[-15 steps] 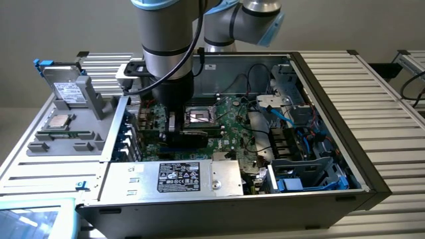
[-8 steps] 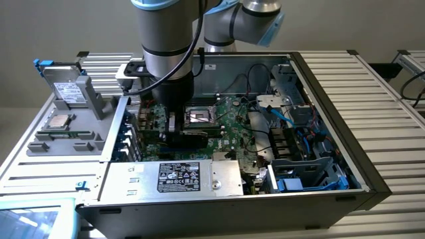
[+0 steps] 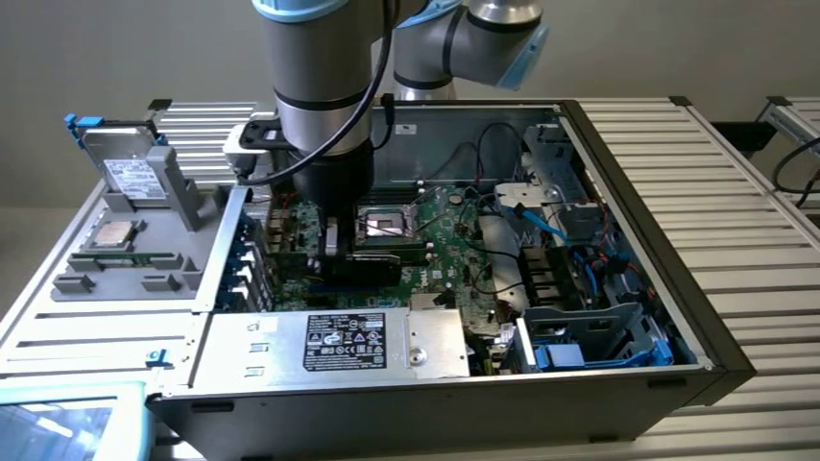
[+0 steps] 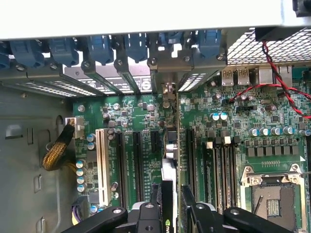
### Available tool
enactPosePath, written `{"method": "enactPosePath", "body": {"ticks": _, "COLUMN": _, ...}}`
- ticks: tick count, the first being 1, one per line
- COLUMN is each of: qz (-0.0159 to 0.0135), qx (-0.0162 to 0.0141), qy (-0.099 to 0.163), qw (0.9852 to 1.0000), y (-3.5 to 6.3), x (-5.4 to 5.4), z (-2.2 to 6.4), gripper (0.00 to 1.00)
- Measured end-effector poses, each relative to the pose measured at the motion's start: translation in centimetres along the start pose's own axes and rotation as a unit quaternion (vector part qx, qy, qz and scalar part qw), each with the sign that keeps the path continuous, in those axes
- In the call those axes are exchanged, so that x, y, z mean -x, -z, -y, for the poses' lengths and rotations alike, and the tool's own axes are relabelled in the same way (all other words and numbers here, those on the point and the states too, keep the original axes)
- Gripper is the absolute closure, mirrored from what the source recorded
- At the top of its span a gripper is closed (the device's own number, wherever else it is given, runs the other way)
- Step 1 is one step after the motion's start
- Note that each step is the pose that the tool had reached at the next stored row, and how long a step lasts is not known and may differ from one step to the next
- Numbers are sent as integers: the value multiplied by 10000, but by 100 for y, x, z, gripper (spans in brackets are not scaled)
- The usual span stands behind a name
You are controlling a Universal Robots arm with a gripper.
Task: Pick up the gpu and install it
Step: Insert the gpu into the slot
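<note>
**Gripper holds graphics card upright over the motherboard**

Black fingers (image 4: 146, 213) of the gripper (image 4: 170, 206) sit closest to the wrist camera. The jaws are part-way closed and pinch the graphics card (image 4: 168, 189) between them, one finger on each face. The card stands on its edge, seen from its top edge, and runs parallel to the long black slots (image 4: 137, 165) on the green motherboard (image 4: 233, 121). A white slot (image 4: 102, 165) lies further off on one side, and the open processor socket (image 4: 274, 199) lies on the other. The card's far end points toward the row of blue clips (image 4: 99, 48) at the case's rear wall. I cannot tell whether its lower edge is seated in a slot.

In the exterior view, the arm reaches straight down into the open computer case (image 3: 615, 384). The gripper (image 3: 336, 245) is low over the board, just beside the processor socket (image 3: 384, 226) on the exterior view's left. A silver power supply (image 3: 340, 341) with a black label fills the near edge of the case. Outside the case, at the exterior view's left, a grey tray (image 3: 77, 288) carries a drive box (image 3: 129, 173) and a processor chip (image 3: 115, 233). The case rests on a slatted metal table (image 3: 756, 192).
</note>
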State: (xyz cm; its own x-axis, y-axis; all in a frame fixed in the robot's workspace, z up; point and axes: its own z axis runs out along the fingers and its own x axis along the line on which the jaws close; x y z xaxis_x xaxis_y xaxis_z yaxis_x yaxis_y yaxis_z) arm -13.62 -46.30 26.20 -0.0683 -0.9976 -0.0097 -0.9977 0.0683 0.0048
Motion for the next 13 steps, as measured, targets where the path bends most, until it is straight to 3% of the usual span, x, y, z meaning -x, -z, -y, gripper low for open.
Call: {"method": "enactPosePath", "body": {"ticks": 13, "qz": 1, "qx": -1, "qy": 0, "qw": 10000, "y": -2, "x": -2, "z": -29, "gripper": 73}}
